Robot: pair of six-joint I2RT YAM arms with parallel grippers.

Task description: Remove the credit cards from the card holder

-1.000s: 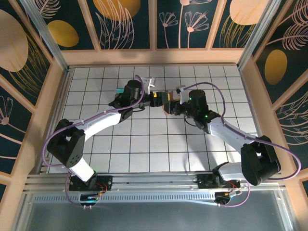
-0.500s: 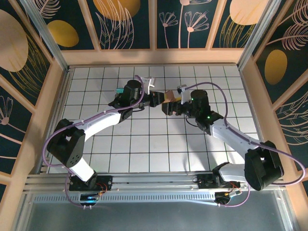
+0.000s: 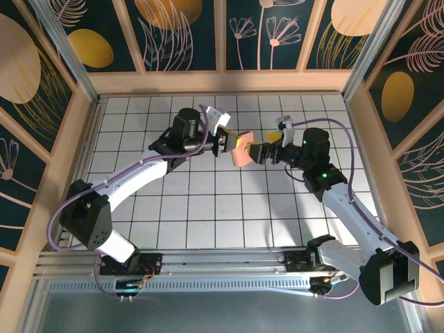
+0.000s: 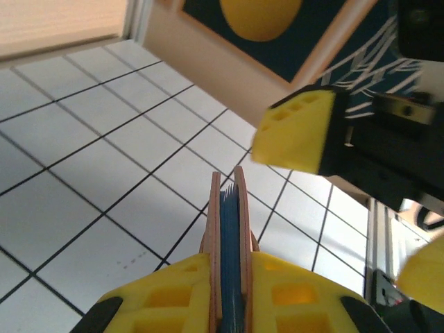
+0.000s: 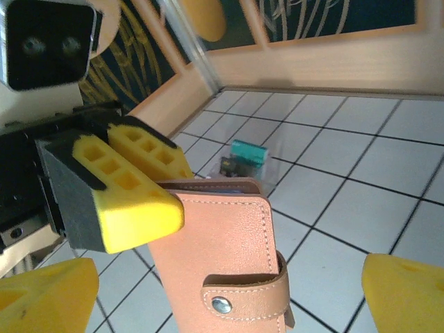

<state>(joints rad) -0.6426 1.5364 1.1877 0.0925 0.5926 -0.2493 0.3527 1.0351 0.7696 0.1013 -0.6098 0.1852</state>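
With right fingers (image 5: 406,295) spread wide just this side of the holder (image 5: 222,236), gripped closed and upright above the surface (image 5: 347,173) by left fingers (image 5: 132,184), likely light, stiff-covered and slick, so best pinched at the snap strap (image 5: 243,288), with a teal block-like thing lying beyond the holder.
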